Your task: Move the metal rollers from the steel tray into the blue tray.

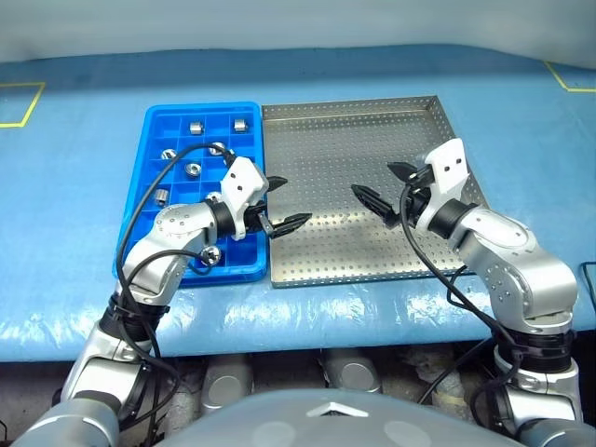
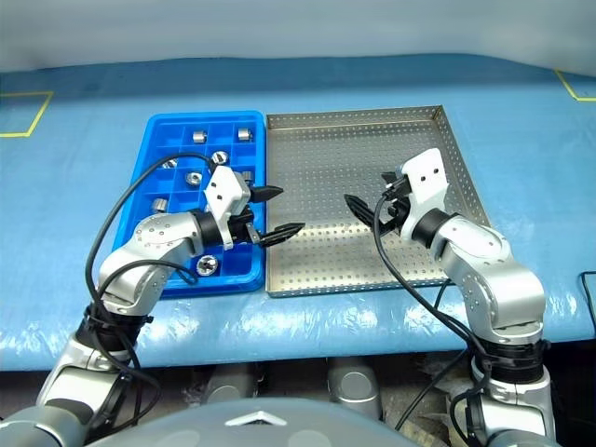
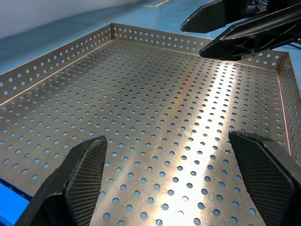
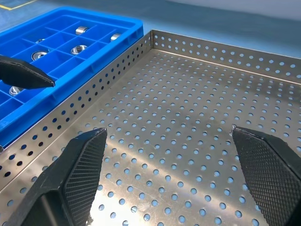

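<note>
The steel tray [image 1: 354,121] lies at the centre right, and its perforated floor is bare between the two grippers. Touching its left side is the blue tray [image 1: 140,200], with several metal rollers [image 1: 193,169] sitting in its compartments, one [image 1: 211,255] near the front edge. My left gripper [image 1: 292,201] is open, over the seam where the two trays meet, pointing right. My right gripper [image 1: 373,180] is open over the middle of the steel tray, pointing left towards the other. Nothing is between either pair of fingers. In the right wrist view the blue tray [image 4: 101,47] holds rollers [image 4: 77,48].
Both trays rest on a table covered in blue sheeting [image 1: 521,121]. Yellow tape marks lie at the far left [image 1: 23,102] and far right [image 1: 573,79]. Black cables [image 1: 149,186] loop from the left arm over the blue tray.
</note>
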